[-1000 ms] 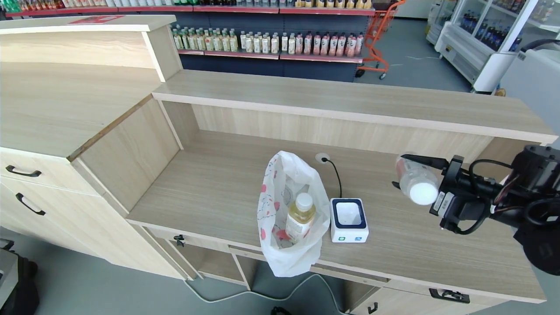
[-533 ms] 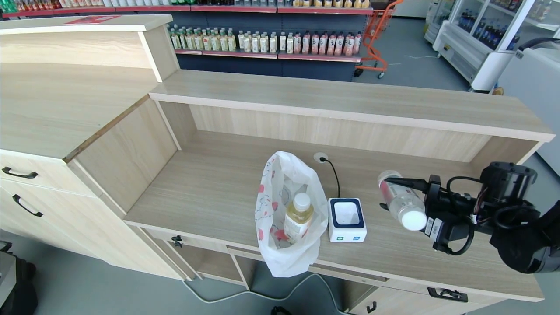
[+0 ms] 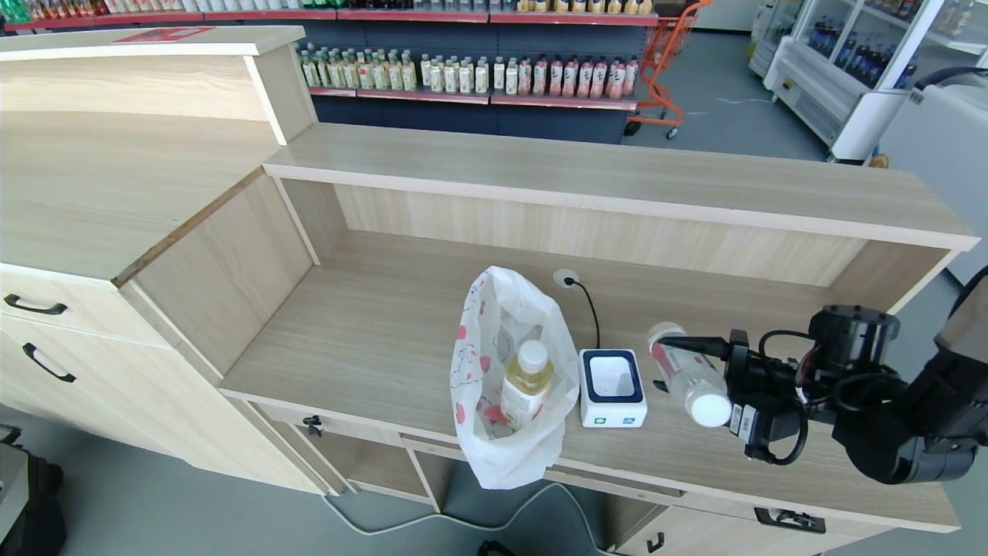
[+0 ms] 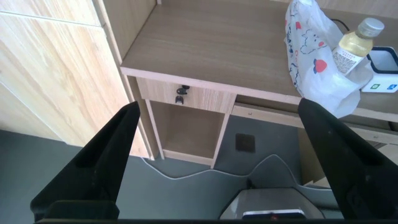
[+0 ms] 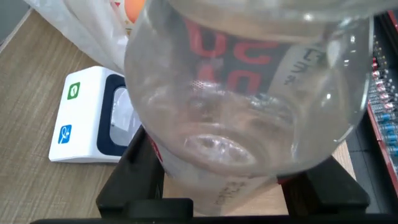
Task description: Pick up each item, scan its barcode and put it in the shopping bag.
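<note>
Clamped in the right tool [image 3: 673, 363], the clear red-labelled plastic bottle with white cap [image 3: 691, 378] hangs on its side just right of the white square barcode scanner [image 3: 613, 388], cap toward the tabletop's near edge.

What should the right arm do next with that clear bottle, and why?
Probably carry the clear bottle leftward until its label faces the scanner window. The right gripper holds it just beside the scanner, on its right, so it likely isn't scanned yet; the shopping bag comes after.
</note>
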Motion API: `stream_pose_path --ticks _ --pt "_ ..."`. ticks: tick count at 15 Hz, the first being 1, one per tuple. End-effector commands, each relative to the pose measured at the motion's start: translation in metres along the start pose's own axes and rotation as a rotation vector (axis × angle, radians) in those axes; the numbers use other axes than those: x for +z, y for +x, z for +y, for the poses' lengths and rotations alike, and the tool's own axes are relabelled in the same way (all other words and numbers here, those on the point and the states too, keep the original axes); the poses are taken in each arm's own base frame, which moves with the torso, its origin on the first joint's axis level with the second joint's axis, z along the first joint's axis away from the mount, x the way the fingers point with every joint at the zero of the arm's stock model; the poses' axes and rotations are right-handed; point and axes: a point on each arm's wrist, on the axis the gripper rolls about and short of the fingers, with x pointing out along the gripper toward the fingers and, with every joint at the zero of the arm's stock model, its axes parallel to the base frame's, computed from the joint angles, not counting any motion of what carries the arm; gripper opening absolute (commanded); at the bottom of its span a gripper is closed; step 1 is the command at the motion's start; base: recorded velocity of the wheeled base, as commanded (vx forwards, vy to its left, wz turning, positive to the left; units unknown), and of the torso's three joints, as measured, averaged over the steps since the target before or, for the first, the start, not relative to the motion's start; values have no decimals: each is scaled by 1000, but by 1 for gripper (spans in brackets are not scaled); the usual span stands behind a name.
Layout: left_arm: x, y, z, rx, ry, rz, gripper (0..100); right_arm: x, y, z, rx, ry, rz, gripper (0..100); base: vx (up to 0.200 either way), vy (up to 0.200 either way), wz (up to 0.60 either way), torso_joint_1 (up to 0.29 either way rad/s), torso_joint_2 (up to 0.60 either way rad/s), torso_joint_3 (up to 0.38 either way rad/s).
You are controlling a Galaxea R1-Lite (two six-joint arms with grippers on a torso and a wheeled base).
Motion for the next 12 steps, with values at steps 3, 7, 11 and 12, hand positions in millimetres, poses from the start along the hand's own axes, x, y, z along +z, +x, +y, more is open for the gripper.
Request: stream_pose_path --ticks 3,7,11,12 --pt "0 0 0 0 0 0 100 -8 6 11 13 21 -2 0 0 0 0 0 0 0" --pt "0 0 0 0 0 0 100 -11 18 17 22 24 -28 0 0 0 0 0 0 0" --pt "0 0 0 0 0 0 100 -14 29 16 16 10 -50 0 0 0 0 0 0 0" --pt "0 0 0 0 0 0 100 -14 30 18 18 13 -49 0 0 0 0 0 0 0"
